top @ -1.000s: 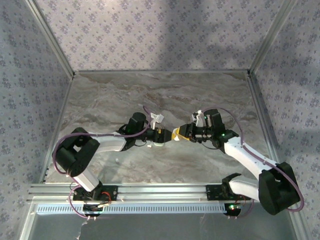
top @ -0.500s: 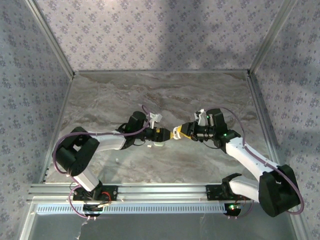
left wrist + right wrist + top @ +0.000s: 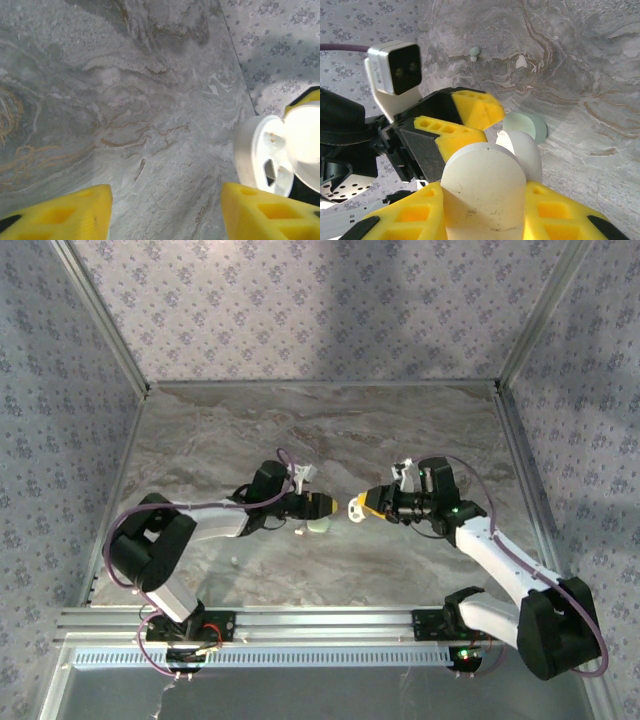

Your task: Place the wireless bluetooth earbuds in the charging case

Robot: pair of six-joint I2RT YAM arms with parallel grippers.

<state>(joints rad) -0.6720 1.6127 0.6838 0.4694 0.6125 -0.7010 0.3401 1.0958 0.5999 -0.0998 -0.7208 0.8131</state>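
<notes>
My two grippers have pulled a little apart since a moment ago, and now there is a small gap between them. My left gripper has also closed part of the way.

My left gripper is partly open. I can see the gray desk between its yellow fingers, and nothing is held there. It points at my right gripper from just beside it.

My right gripper is closed on the white charging case. It holds the case up off the desk, in the middle of the desk. The lid is flipped open, and the open side faces my left gripper. From my left wrist I can see the inside of the case, with a dark hole in the white tray.

A second round case, pale green, lies flat on the desk just under my left gripper.

Two tiny earbuds lie on the desk, seen beyond the round case from my right wrist. They are well apart from each other, and one is close to my left gripper. They are not in the charging case.
</notes>
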